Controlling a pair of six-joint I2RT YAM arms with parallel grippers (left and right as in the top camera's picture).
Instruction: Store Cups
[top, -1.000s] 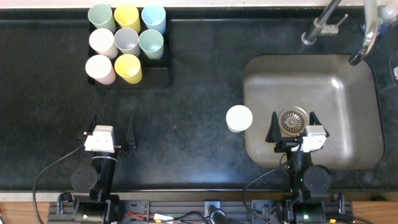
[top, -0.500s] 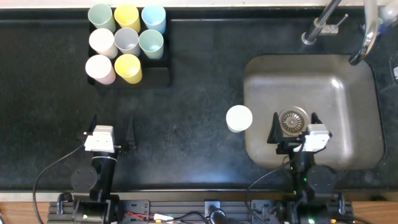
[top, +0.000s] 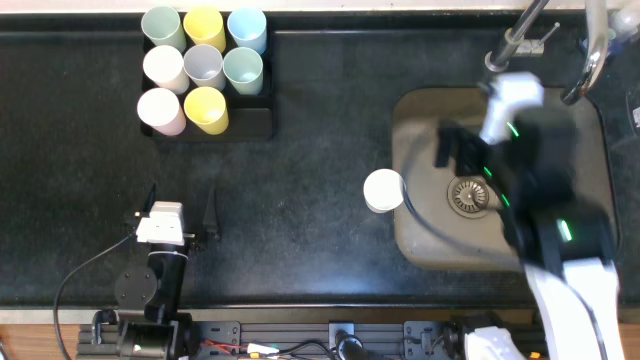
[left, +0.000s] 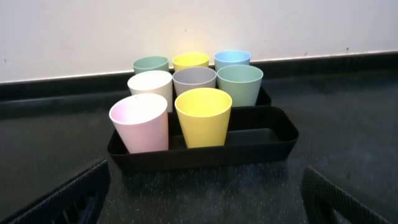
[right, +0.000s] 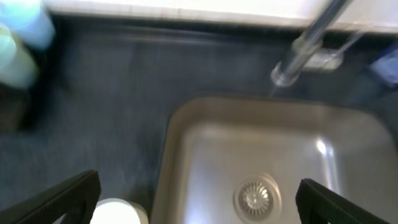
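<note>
Black countertop (top: 300, 150) runs the full width. Steel sink (top: 420, 235) is set into its right half, with the faucet (top: 520, 35) at the back rim.

The right arm (top: 560, 230) is up over the sink basin and shows blurred in the top view. The right gripper (right: 198, 183) has its fingers spread wide with nothing between them. Under it are the sink's left rim and the drain (right: 255, 198).

The black tray (top: 255, 125) sits at the back left of the counter, well apart from the sink. It holds eight cups:
- Back row: green cup (top: 162, 24), yellow cup (top: 204, 26), blue cup (top: 247, 26).
- Middle row: white tray cup (top: 164, 66), grey cup (top: 204, 66), second green cup (top: 243, 68).
- Front row: pink cup (top: 160, 110), slightly tilted, and second yellow cup (top: 206, 108).
- Bare tray floor shows at the near-right corner.

The left gripper (top: 181, 203) is low over the counter near its base, facing the tray. Its fingers are wide apart and it holds nothing.

The loose white cup (top: 384, 190) stands upright on the counter, just beside the sink's left rim. It is apart from both grippers and far from the tray.
</note>
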